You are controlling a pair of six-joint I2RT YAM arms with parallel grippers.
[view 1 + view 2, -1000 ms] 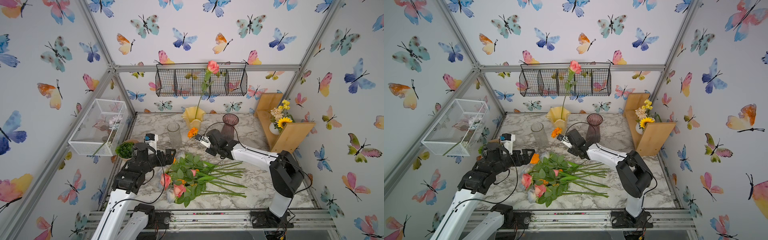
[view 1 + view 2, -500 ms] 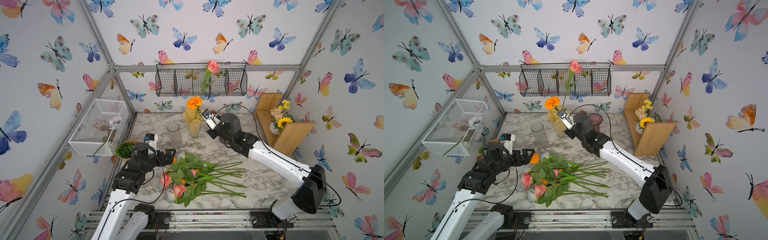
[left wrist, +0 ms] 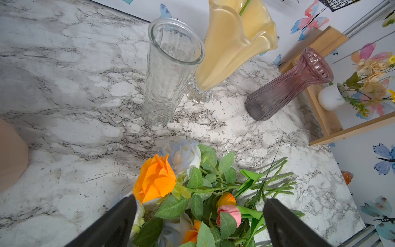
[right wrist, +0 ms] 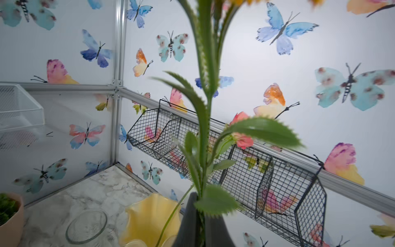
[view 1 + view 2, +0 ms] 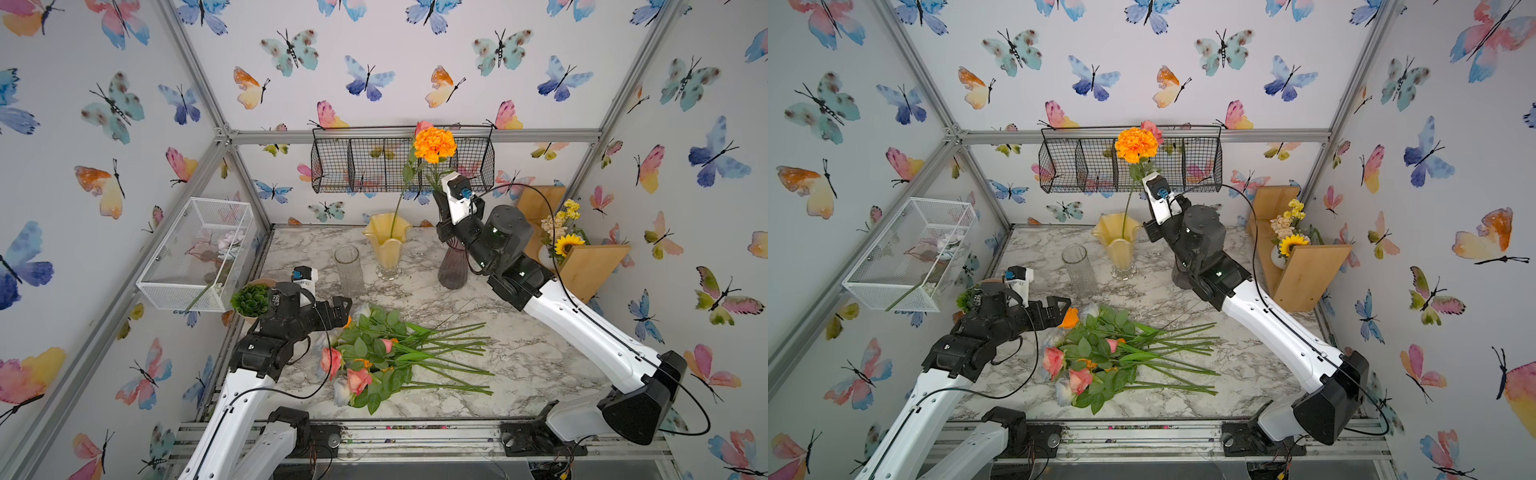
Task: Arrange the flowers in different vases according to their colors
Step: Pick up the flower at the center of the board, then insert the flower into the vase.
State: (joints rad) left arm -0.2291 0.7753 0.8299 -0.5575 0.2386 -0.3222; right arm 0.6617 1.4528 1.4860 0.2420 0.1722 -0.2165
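While its bloom stands high in front of the black wire basket (image 5: 361, 166) on the back wall, the orange marigold (image 5: 434, 143) is pinched by its green stem between the closed jaws of the right gripper (image 4: 201, 210), upright and well above the table (image 5: 519, 345). In both top views that gripper sits over the mouth of the purple vase (image 5: 452, 266); the lower end of the stem is hidden behind the arm.

Just beside it the yellow vase (image 5: 387, 245) holds 1 pink rose (image 4: 241, 136), whose long stem leans up to the basket, so its head shows right behind the marigold. The clear glass vase (image 5: 348, 270) stands next to the yellow one, on the left arm's side. All 3 stand in a row at the back of the table.

In front of them the other flowers (image 5: 382, 353) lie in a heap, heads toward the left arm and stems toward the right arm. The left gripper (image 3: 199, 198) hovers well above the heads with its jaws spread wide. An orange rose (image 3: 156, 178) lies in the heap, with a white-blue rose (image 3: 183, 154) and a pink bud (image 3: 228, 211) close by.

A potted green plant (image 5: 251, 299) sits by the left arm, and a sunflower bunch (image 5: 567, 243) stands on the wooden shelf (image 5: 598, 266) on the right arm's side.
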